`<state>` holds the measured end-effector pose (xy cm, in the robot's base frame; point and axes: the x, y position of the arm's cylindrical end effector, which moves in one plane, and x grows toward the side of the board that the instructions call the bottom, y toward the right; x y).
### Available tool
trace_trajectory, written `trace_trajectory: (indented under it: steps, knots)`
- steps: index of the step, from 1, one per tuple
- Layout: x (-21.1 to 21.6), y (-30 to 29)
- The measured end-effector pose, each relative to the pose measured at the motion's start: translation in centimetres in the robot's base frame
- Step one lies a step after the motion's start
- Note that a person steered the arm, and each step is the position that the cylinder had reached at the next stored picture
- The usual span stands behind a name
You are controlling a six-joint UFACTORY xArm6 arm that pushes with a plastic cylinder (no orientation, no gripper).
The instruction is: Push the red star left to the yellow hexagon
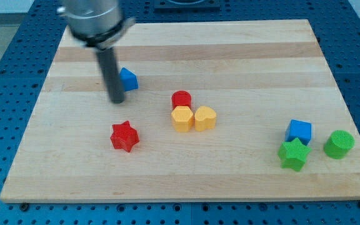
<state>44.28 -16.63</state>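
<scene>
The red star [124, 136] lies alone on the near left part of the wooden board [242, 50], well apart from the yellow hexagon [182, 119], which sits to its right and slightly farther back. Going from the biggest thing down: the board fills most of the view on a blue perforated table [5, 94], and my arm's grey housing [92, 19] hangs over the far left corner, blurred, with the dark rod [112, 75] running down from it. My tip [117, 100] rests on the board behind the star and apart from it, just left of a small blue block [129, 79] whose shape I can't quite make out, perhaps a triangle. I have no jaws on this rig, only the rod, and it holds nothing. The hexagon touches a second yellow block [205, 117] on its right and a red cylinder [181, 99] just behind it. Near the right edge sit a blue cube [299, 130], a green star [294, 154] in front of it and touching it, and a green cylinder [339, 144] just to their right.
</scene>
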Motion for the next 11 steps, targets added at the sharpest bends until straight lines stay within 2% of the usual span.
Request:
trace_trajectory:
  steps: [2,3,4,5,6,8,10,11]
  knots:
    - [2.0,-3.7]
    - [6.7,-0.3]
    - [6.8,-0.3]
    - [12.0,2.4]
    - [11.7,2.5]
    - [4.0,9.6]
    - [4.1,9.0]
    - [5.8,4.8]
